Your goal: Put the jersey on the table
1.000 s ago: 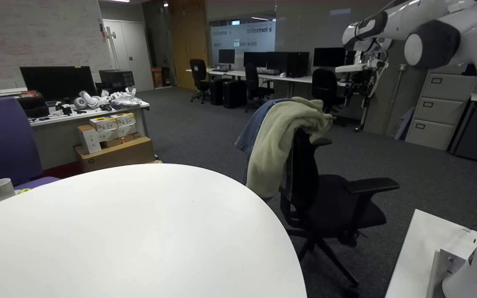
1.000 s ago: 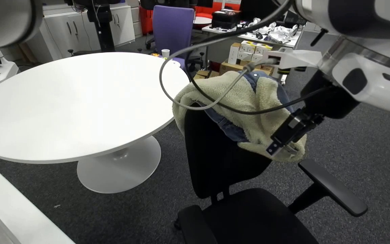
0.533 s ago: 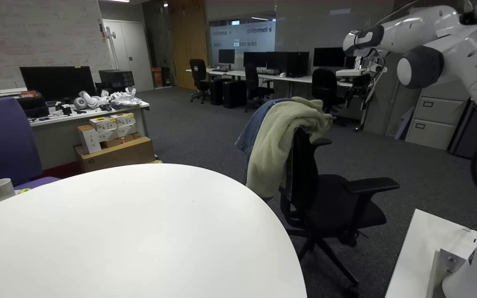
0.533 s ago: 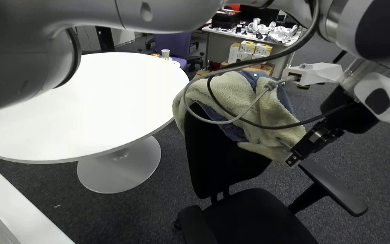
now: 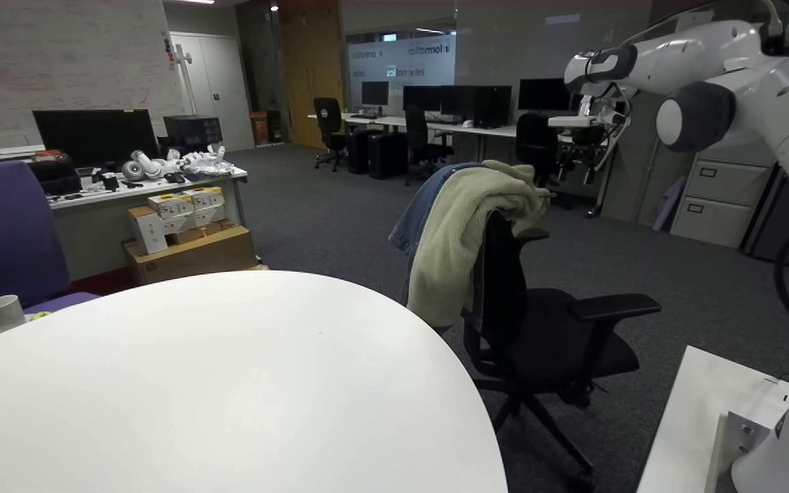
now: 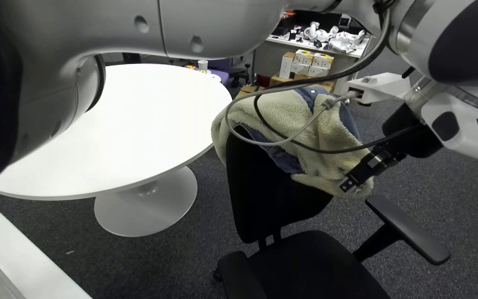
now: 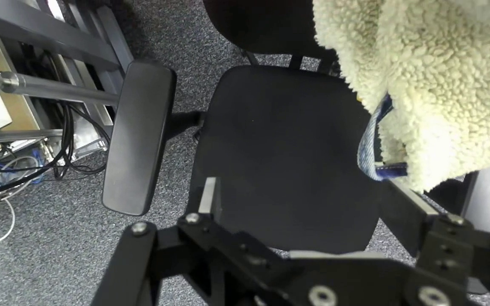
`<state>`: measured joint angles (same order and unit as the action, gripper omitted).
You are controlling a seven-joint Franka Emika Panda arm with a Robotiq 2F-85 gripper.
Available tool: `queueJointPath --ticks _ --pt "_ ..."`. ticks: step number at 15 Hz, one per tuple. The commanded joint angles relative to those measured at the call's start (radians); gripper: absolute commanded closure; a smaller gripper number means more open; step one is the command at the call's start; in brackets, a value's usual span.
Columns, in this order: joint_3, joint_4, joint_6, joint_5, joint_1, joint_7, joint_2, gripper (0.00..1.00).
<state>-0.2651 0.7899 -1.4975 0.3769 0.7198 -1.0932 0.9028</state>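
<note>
Jersey (image 5: 449, 246) over chair (image 5: 548, 335) beside table (image 5: 237, 383)

I am in what looks like an office with a robotics lab mixed in. In an exterior view, at twelve o'clock, a long desk (image 5: 394, 120) carries a row of monitors (image 5: 422, 98), with black swivel chairs (image 5: 328, 115) in front of it. A whiteboard (image 5: 59, 61) scrawled with red writing is at ten o'clock; a filing cabinet (image 5: 727, 192) stands at three. My own white arm (image 5: 778, 96) at two o'clock, and tangled cables (image 7: 67, 144) at nine in the wrist view, show the lab side.
</note>
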Motion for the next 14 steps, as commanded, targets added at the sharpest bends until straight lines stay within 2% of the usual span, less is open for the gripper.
queueJointPath --ticks 1,8,10,14 --pt "0.057 -0.089 0.051 -0.008 0.038 -0.010 0.027 0.00" --pt "0.078 -0.133 0.041 -0.031 0.048 -0.002 0.070 0.00" --pt "0.050 -0.104 0.025 -0.024 0.034 0.012 0.073 0.00" --pt "0.046 -0.101 0.031 -0.023 0.039 0.018 0.098 0.00"
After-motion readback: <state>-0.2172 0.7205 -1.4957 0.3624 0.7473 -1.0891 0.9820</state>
